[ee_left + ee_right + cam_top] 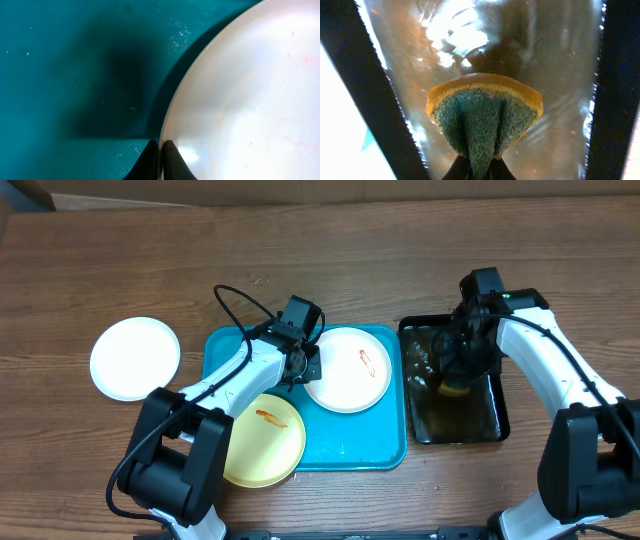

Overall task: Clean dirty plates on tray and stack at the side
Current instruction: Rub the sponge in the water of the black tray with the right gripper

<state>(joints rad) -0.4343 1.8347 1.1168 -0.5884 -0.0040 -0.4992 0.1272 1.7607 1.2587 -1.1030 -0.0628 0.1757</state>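
left gripper [161, 152]: two dark fingers [149, 162] at the bottom edge, pinched onto the rim of the white plate [250, 100] | white plate: glossy, fills the right half, over the tray | tray [50, 75]: teal, finely scratched, dark shadow [125, 75] just left of the plate

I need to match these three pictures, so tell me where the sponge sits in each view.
Overhead: the sponge shows yellow under the right gripper, in the black tray.
Left wrist: not in it; only the blue tray and a white plate.
Right wrist: the sponge at centre, pinched in the jaws, green face toward the camera.
Shared landmark: the black tray's wet floor, in overhead and right wrist.
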